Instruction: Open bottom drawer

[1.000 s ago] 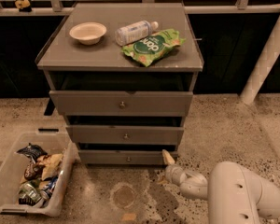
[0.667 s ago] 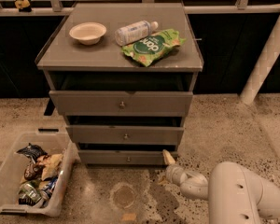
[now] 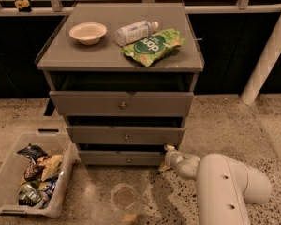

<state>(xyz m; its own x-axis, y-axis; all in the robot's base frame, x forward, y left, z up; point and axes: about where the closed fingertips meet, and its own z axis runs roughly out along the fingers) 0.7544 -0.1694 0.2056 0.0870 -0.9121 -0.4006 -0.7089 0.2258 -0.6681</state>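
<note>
Bottom drawer (image 3: 103, 158) looks shut at the foot of the cabinet (image 3: 84, 55), and your gripper (image 3: 168, 152) is low by its right end, probably lining up for the knob (image 3: 128, 160); it is released, not clamped.

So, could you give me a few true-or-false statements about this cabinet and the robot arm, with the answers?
1. The gripper is low down by the picture-right end of the bottom drawer. True.
2. The gripper is on the bottom drawer's knob. False: the knob sits at the centre of the front, and the gripper is off to the right of it.
3. A green bag lies on the cabinet top. True.
4. The bottle stands upright in the bowl. False: it lies on its side beside the bowl, apart from it.
5. The bin stands on the cabinet. False: it is on the floor, picture-left of the cabinet.
</note>
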